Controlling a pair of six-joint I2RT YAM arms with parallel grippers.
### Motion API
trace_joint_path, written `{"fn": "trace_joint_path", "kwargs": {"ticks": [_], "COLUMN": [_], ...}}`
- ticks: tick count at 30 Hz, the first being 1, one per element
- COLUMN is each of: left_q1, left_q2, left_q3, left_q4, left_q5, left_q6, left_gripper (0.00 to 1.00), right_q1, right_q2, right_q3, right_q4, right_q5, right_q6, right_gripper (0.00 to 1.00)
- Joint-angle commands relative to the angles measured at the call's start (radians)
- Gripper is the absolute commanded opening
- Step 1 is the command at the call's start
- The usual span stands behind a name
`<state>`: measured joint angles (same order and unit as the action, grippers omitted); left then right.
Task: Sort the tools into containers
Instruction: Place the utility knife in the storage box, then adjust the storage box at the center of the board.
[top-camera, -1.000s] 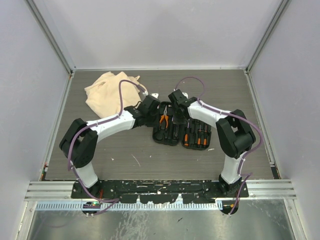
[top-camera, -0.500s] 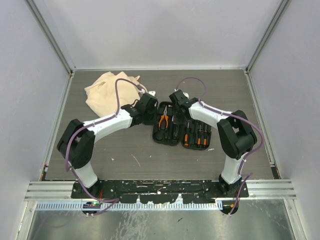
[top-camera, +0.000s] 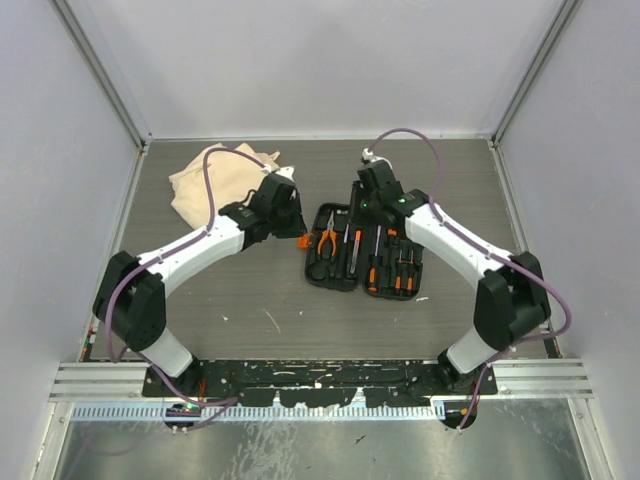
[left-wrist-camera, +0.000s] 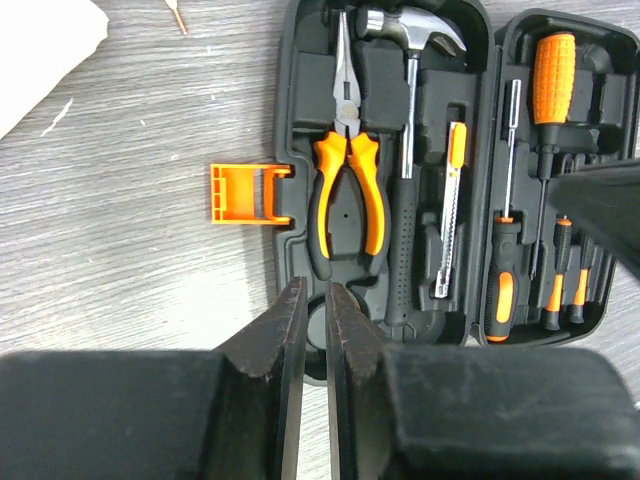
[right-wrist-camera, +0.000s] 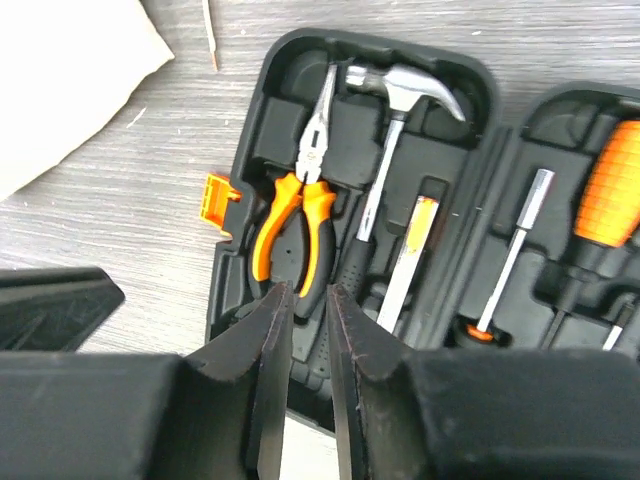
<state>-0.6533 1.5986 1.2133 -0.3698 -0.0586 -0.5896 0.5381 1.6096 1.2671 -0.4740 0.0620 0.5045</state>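
Observation:
The black tool case (top-camera: 330, 272) lies open mid-table, its orange latch (left-wrist-camera: 240, 193) sticking out on the left. In its moulded slots lie orange-handled pliers (left-wrist-camera: 345, 190), a steel claw hammer (left-wrist-camera: 408, 150) and screwdrivers (left-wrist-camera: 553, 65). The right wrist view shows the same pliers (right-wrist-camera: 295, 215) and hammer (right-wrist-camera: 405, 90). My left gripper (top-camera: 293, 222) hovers off the case's left edge, and its jaws (left-wrist-camera: 315, 287) are slightly open and empty. Above the case's far edge, my right gripper (top-camera: 370, 205) has its jaws (right-wrist-camera: 305, 290) slightly open and empty too. The beige cloth bag (top-camera: 210, 180) lies crumpled at the far left.
A utility knife (left-wrist-camera: 452, 200) lies in the case beside the hammer. A corner of the bag (right-wrist-camera: 60, 80) reaches toward the case's far left. Grey side walls and metal rails enclose the table.
Both grippers have pulled away from the middle of the case, the left one to the left, the right one up and toward the far side. Both pairs of jaws have parted a little.

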Motion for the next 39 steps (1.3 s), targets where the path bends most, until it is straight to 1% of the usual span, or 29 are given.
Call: {"fn": "trace_joint_path", "kwargs": {"ticks": [1, 4, 7, 12, 16, 20, 26, 33, 39], "left_q1": [0.023, 0.026, 0.026, 0.027, 0.024, 0.017, -0.023, -0.065, -0.13], "left_q2": [-0.032, -0.019, 0.004, 0.059, 0.11, 0.158, 0.191, 0.177, 0.172], "left_q3": [-0.007, -0.012, -0.013, -0.007, 0.007, 0.016, 0.0, -0.056, -0.077], "left_q4": [0.015, 0.021, 0.028, 0.037, 0.038, 0.044, 0.052, 0.074, 0.078], "left_q5": [0.016, 0.022, 0.029, 0.055, 0.072, 0.109, 0.131, 0.14, 0.142], "left_q6": [0.028, 0.034, 0.037, 0.031, 0.024, 0.013, -0.004, -0.029, -0.057], "left_gripper": [0.15, 0.16, 0.16, 0.17, 0.16, 0.14, 0.15, 0.13, 0.12], "right_q1": [-0.058, -0.107, -0.122, -0.122, -0.121, -0.121, -0.122, -0.122, -0.122], "right_q2": [-0.113, -0.154, -0.164, -0.129, -0.103, -0.093, -0.107, -0.119, -0.118], "right_q3": [-0.102, -0.17, -0.2, -0.205, -0.212, -0.204, -0.227, -0.248, -0.243], "right_q4": [0.057, 0.071, 0.069, 0.053, 0.1, 0.089, 0.084, 0.093, 0.094], "right_q5": [0.021, -0.002, -0.009, -0.013, -0.082, -0.06, -0.05, -0.057, -0.06], "right_q6": [0.032, 0.038, 0.025, 0.025, 0.023, 0.035, 0.036, 0.037, 0.032], "right_gripper": [0.27, 0.28, 0.28, 0.28, 0.28, 0.28, 0.28, 0.28, 0.28]}}
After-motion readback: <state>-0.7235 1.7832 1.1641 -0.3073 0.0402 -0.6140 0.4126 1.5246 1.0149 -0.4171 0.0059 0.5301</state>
